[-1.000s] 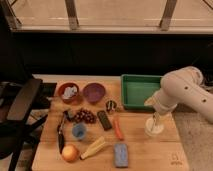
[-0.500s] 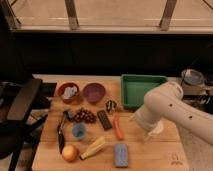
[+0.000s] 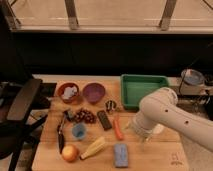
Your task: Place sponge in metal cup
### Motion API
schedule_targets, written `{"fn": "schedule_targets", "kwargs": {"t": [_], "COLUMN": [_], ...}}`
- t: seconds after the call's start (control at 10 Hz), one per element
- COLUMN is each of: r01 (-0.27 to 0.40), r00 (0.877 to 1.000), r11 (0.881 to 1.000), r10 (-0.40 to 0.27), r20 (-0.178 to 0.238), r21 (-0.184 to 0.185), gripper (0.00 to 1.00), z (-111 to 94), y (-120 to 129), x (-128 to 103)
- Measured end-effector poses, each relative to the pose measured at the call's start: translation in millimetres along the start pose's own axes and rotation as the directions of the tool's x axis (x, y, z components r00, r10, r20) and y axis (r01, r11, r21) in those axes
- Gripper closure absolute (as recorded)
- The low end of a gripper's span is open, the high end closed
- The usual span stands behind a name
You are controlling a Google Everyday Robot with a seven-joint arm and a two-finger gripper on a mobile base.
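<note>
The sponge (image 3: pixel 120 154) is a flat blue-grey block lying near the front edge of the wooden table (image 3: pixel 160 155). The metal cup (image 3: pixel 110 105) is small, dark and shiny; it stands mid-table, left of the green tray (image 3: pixel 143 90). My white arm reaches in from the right. My gripper (image 3: pixel 139 132) hangs at its lower end, just right of the carrot (image 3: pixel 118 130), up and to the right of the sponge and well in front of the metal cup. A whitish cup (image 3: pixel 158 129) shows partly behind the arm.
A dark bar (image 3: pixel 104 120), a small blue cup (image 3: pixel 78 131), grapes (image 3: pixel 86 116), corn (image 3: pixel 93 148), an onion (image 3: pixel 70 152), a red bowl (image 3: pixel 68 92) and a purple bowl (image 3: pixel 93 92) stand on the left half. A chair (image 3: pixel 22 100) is at left. A metal pot (image 3: pixel 192 77) is at far right.
My arm has swung left from the table's right side toward the middle, and the gripper is now next to the carrot. The sponge and the metal cup have not moved.
</note>
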Motion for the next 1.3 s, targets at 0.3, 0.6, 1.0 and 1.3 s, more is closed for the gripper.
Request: {"fn": "schedule_targets", "kwargs": {"t": [0.3, 0.6, 1.0, 1.3], "r01": [0.094, 0.215, 0.326, 0.361], "r00": [0.996, 0.976, 0.942, 0.924], "r11": [0.992, 0.966, 0.937, 0.924], "r10": [-0.093, -0.209, -0.311, -0.337], "r20": [0.014, 0.055, 0.123, 0.182], "r21": [-0.081, -0.145, -0.128, -0.122], "gripper": [0.35, 0.35, 0.35, 0.35], "z": [23.9, 72.7, 101.0, 122.5], "y": [-4.5, 0.0, -0.6, 2.2], "x": [-9.1, -18.1, -32.5, -38.8]}}
